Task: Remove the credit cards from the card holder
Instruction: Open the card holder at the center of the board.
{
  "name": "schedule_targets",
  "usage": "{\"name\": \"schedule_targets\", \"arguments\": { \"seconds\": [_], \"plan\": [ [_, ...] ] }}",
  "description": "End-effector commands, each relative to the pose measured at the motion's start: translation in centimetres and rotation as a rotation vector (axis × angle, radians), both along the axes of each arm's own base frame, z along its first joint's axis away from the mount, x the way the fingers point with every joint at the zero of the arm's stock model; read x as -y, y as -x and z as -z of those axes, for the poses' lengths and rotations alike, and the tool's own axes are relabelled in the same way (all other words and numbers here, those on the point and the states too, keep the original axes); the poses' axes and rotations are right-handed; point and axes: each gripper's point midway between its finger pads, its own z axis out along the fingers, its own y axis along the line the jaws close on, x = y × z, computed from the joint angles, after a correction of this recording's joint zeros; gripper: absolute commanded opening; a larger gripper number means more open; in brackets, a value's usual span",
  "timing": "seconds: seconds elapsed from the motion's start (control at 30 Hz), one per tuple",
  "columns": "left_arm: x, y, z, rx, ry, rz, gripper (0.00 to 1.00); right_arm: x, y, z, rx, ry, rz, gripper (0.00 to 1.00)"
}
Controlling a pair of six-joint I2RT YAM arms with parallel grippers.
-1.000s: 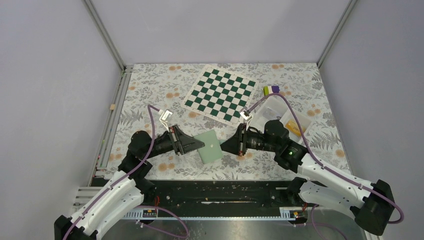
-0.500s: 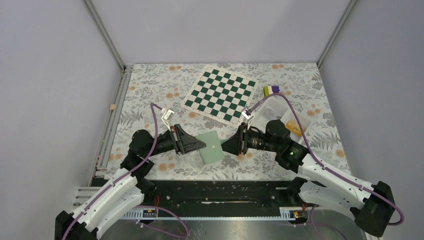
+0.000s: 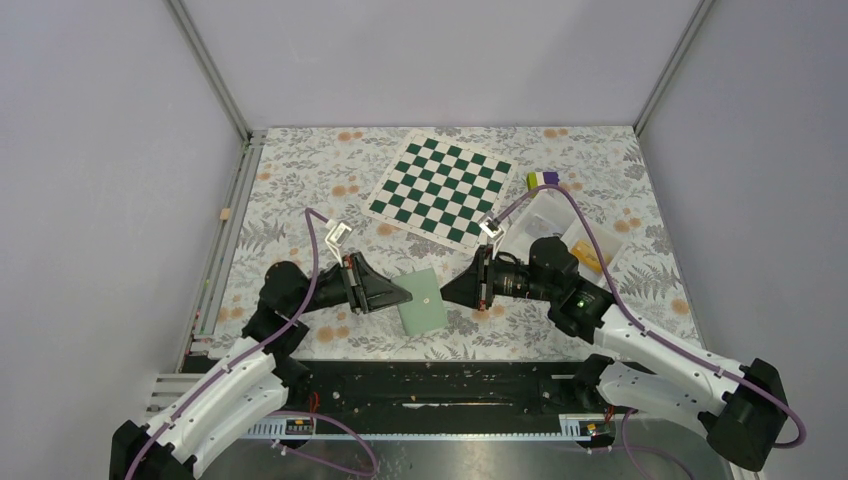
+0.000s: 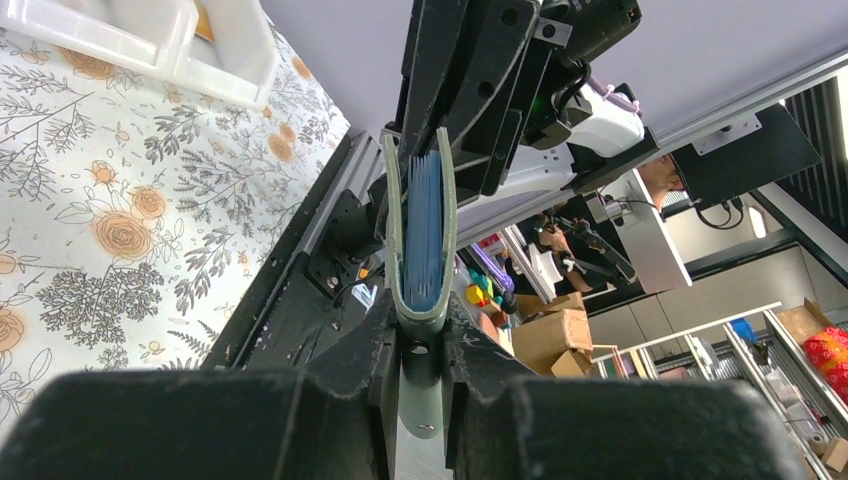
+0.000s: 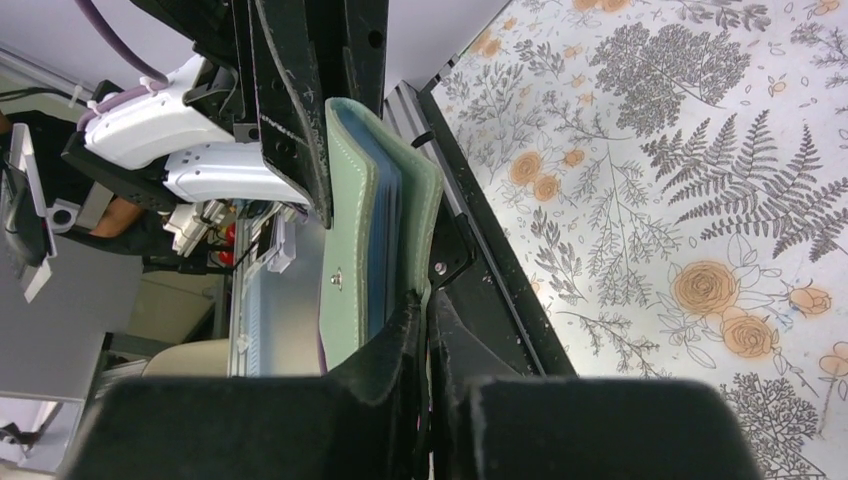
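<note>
The card holder (image 3: 422,298), teal-green outside and light blue inside, hangs almost closed above the table between my two grippers. My left gripper (image 3: 405,295) is shut on its folded spine end (image 4: 425,235), which stands between my fingertips (image 4: 424,340). My right gripper (image 3: 446,291) is shut on the edge of one cover (image 5: 375,240), which is pinched thin between its fingertips (image 5: 422,310). No cards show between the blue leaves. An orange-yellow credit card (image 3: 588,255) lies in the white tray (image 3: 530,240).
The green-and-white chequered mat (image 3: 440,190) lies behind the holder. A small purple-and-yellow-green block (image 3: 543,180) sits by the tray's far corner. The tray also shows in the left wrist view (image 4: 150,40). The black rail (image 3: 440,385) runs along the near edge.
The holder has tilted a little and shifted slightly toward the near edge. Both grippers keep their hold on it.
</note>
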Motion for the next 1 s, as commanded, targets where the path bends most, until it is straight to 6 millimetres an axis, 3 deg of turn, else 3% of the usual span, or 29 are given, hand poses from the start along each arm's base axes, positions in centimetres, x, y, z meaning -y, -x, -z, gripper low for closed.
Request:
{"name": "schedule_targets", "arguments": {
  "seconds": [0.0,0.07,0.1,0.13,0.2,0.23,0.33,0.6,0.97],
  "plan": [
    [0.0,0.6,-1.8,0.077,0.053,0.024,0.0,-0.4,0.0,-2.9,0.07,-0.07,-0.032,0.0],
    [0.0,0.3,-1.8,0.07,0.047,0.012,0.01,-0.3,0.0,-2.7,0.06,-0.069,-0.023,0.0],
    [0.0,0.0,-1.7,0.064,0.037,-0.001,0.06,-0.1,-0.2,-2.5,0.054,-0.065,-0.007,0.0],
    [0.0,-0.3,-1.3,0.049,0.018,-0.017,0.14,0.1,-0.5,-2.3,0.046,-0.058,0.013,0.0],
    [0.0,-1.2,-0.6,0.048,-0.04,-0.058,0.43,0.7,-1.1,-1.9,0.026,-0.036,0.062,0.0],
    [-0.2,-1.6,-0.1,0.047,-0.078,-0.084,0.53,1.1,-1.4,-1.7,0.018,-0.021,0.088,0.0],
    [-0.6,-2.7,0.8,0.036,-0.154,-0.148,0.67,2.0,-1.7,-1.6,0.011,0.017,0.134,0.0],
    [-0.3,-3.1,1.6,0.01,-0.148,-0.144,0.75,3.2,-1.8,-1.7,-0.02,0.089,0.187,0.0],
    [-0.4,-3.3,1.8,0.027,-0.174,-0.153,0.78,3.7,-0.9,-4.8,0.004,0.038,0.171,0.0]
  ]
}}
